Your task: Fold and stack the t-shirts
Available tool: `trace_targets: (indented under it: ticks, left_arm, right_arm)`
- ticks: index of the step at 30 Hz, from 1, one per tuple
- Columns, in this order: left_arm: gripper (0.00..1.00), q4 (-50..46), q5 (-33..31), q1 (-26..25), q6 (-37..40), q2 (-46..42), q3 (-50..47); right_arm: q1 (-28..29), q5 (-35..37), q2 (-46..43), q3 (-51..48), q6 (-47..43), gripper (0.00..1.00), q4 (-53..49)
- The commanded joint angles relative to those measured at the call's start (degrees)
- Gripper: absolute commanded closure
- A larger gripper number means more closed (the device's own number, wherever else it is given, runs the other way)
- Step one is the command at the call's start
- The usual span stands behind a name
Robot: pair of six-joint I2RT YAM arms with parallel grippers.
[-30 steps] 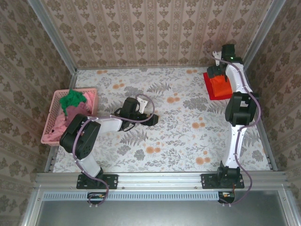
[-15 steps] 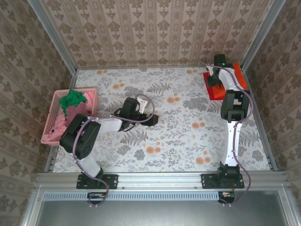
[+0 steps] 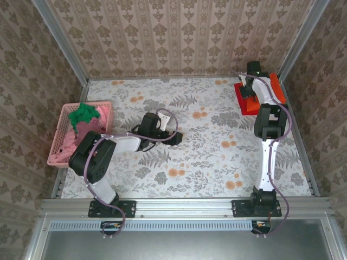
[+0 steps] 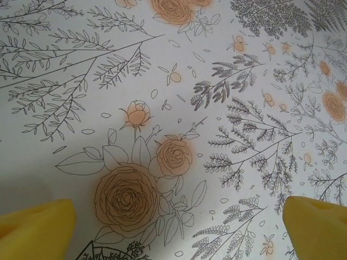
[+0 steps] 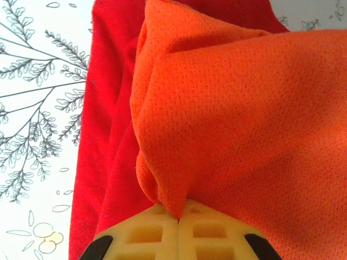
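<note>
- Right gripper [image 5: 178,219]: at the table's [image 3: 206,157] far right corner; yellow fingers pressed together, pinching a fold of the orange t-shirt [image 5: 244,108].
- Orange t-shirt: bunched, rising from the gripper's fingertips; it lies on top of the red t-shirt [image 5: 108,108].
- Red t-shirt: flat on the table at the same far right corner, its edge showing beside the orange cloth.
- Left gripper [image 4: 176,227]: over the table's middle, fingers spread wide apart, nothing between them.
- Pink basket [image 3: 57,130]: at the table's left edge; it holds a green t-shirt [image 3: 84,112] heaped on top, a mauve one [image 3: 89,125] and a pink one [image 3: 68,143].
</note>
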Motion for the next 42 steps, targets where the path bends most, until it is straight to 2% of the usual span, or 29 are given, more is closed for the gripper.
trace_targets:
  ticks: [1, 8, 22, 24, 25, 27, 30, 33, 36, 42]
  left_arm:
    - [0.0, 1.56, 1.03, 0.1, -0.8, -0.43, -0.87]
    - [0.0, 1.89, 0.8, 0.1, -0.8, -0.96, -1.74]
    - [0.0, 2.82, 0.67, 0.1, -1.06, -0.62, -2.23]
    - [0.0, 2.72, 0.72, 0.1, -0.97, -0.61, -2.21]
    - [0.0, 2.63, 0.75, 0.14, -0.97, -0.57, -2.15]
    - [0.0, 2.57, 0.76, 0.18, -0.87, -0.7, -2.27]
    - [0.0, 2.34, 0.61, 0.18, -0.89, -0.96, -2.48]
    - [0.0, 2.52, 0.48, 0.18, -0.97, -0.89, -2.62]
    - [0.0, 3.06, 0.82, 0.18, -1.27, -0.27, -2.26]
    - [0.0, 3.69, 1.26, 0.18, -1.35, 0.19, -2.07]
  right_arm:
    - [-0.11, -3.84, -3.23, 1.27, 2.1, 1.0, -3.01]
    - [-0.52, -12.13, -7.56, -2.21, 7.11, 1.0, 0.12]
    - [-1.07, -17.85, -4.68, -1.28, 15.08, 1.0, -0.37]
    - [-1.23, -18.65, -3.94, -1.01, 16.27, 0.98, -0.34]
    - [-1.47, -19.05, -3.66, -0.98, 16.72, 0.95, -0.25]
    - [-2.15, -20.54, -3.9, -1.42, 17.53, 0.77, 0.42]
    - [-3.09, -22.2, -6.58, -3.55, 18.14, 0.65, 2.86]
    - [-4.07, -21.3, -11.45, -9.3, 19.04, 0.42, 9.45]
    - [-5.85, -20.16, -15.36, -15.51, 22.04, 0.35, 17.76]
    - [-10.78, -15.96, -14.46, -19.32, 29.68, 0.33, 22.5]
